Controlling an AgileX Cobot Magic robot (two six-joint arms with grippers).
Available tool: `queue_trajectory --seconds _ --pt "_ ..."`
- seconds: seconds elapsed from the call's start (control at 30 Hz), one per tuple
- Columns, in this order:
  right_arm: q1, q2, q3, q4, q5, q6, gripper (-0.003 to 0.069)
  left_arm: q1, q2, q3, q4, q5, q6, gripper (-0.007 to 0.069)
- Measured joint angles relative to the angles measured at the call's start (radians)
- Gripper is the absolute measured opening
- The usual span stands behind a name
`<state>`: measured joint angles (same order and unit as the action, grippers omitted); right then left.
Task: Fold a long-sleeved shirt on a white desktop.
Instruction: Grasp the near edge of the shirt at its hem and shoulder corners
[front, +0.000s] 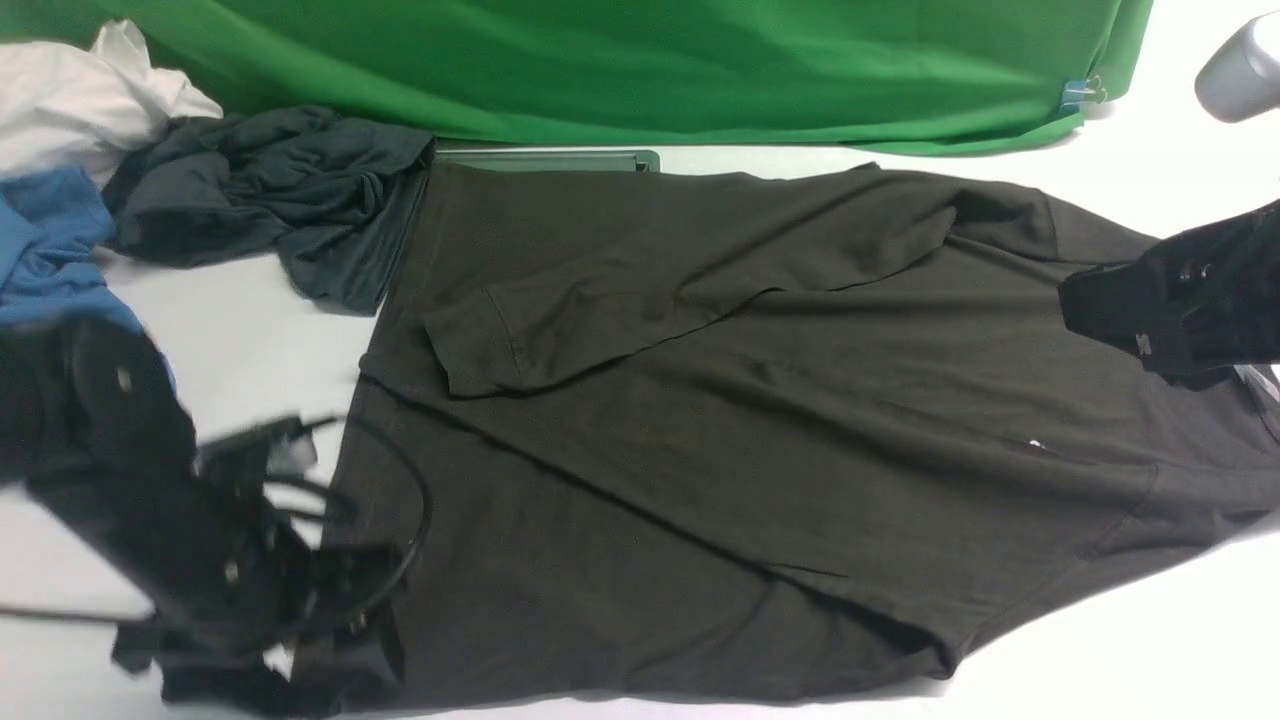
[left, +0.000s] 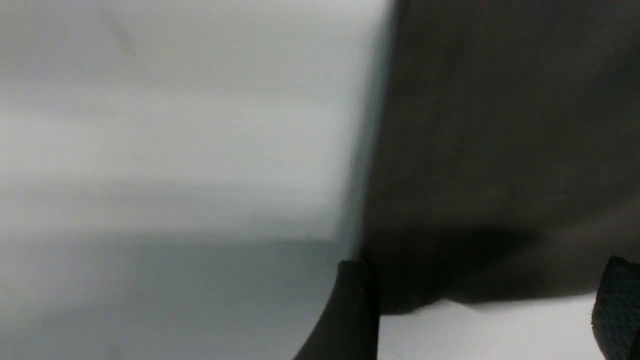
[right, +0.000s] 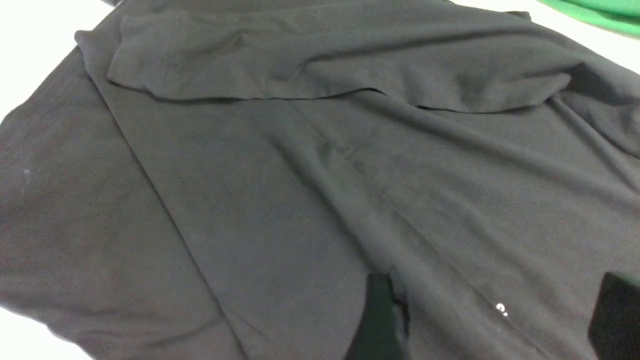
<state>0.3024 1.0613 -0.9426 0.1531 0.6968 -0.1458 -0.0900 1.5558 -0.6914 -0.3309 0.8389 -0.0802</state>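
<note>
The long-sleeved shirt (front: 760, 430), dark brown-black, lies spread across the white desktop (front: 250, 330) with one sleeve (front: 690, 270) folded over its body. My left arm (front: 200, 540) is blurred at the shirt's near left corner. In the left wrist view the left gripper (left: 482, 312) is open, its fingers (left: 352, 310) wide apart with only the shirt's edge (left: 500, 150) and bare desk between them. My right gripper (right: 497, 320) hovers open over the shirt's chest by a bit of white lettering (right: 501, 309); it holds nothing. In the front view it is at the right edge (front: 1090, 305).
A dark grey-teal garment (front: 270, 195), a blue garment (front: 50, 250) and a white cloth (front: 70, 100) are piled at the back left. A grey-green panel (front: 545, 160) shows behind the shirt, under the green backdrop (front: 640, 60). A grey part of my right arm shows at the back right.
</note>
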Motion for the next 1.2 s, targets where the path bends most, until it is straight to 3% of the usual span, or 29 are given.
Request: queue_trajectory --seconds 0.27,0.37,0.5,0.53,0.63,0.7,0.9,1.0,1.1,1.17,1.2 --pt "0.000 0.000 0.000 0.003 0.005 0.000 0.0538 0.003 0.051 -0.003 -0.020 0.009 0.051 0.0591" --pt "0.000 0.000 0.000 0.004 0.016 0.000 0.0538 0.004 0.056 -0.006 -0.016 0.019 0.099 0.0552" --pt "0.000 0.000 0.000 0.004 0.019 0.000 0.0538 0.005 0.064 -0.006 -0.033 0.013 0.135 0.0382" --pt "0.000 0.000 0.000 0.004 0.019 0.000 0.0538 0.005 0.064 -0.006 -0.036 0.012 0.136 0.0369" --pt "0.000 0.000 0.000 0.004 0.021 0.000 0.0538 0.005 0.075 -0.005 -0.065 0.005 0.155 0.0149" --pt "0.000 0.000 0.000 0.004 0.029 0.000 0.0538 0.005 0.072 -0.003 -0.067 0.004 0.159 0.0069" --pt "0.000 0.002 0.000 -0.038 0.144 0.002 0.0542 0.002 0.028 -0.002 -0.044 -0.004 0.160 0.0061" --pt "0.000 0.019 0.034 -0.166 0.221 0.007 0.0552 0.002 -0.055 -0.016 0.004 0.012 0.145 0.0056" --pt "0.000 0.031 0.092 -0.226 0.215 -0.107 0.0549 0.002 -0.132 -0.023 0.044 0.027 0.112 0.0056" --pt "0.016 0.056 0.168 -0.234 0.171 -0.268 0.0547 0.002 -0.201 -0.024 0.113 0.049 0.062 0.0056" --pt "0.019 0.059 0.168 -0.234 0.166 -0.268 0.0547 0.002 -0.206 -0.024 0.125 0.051 0.053 0.0055"
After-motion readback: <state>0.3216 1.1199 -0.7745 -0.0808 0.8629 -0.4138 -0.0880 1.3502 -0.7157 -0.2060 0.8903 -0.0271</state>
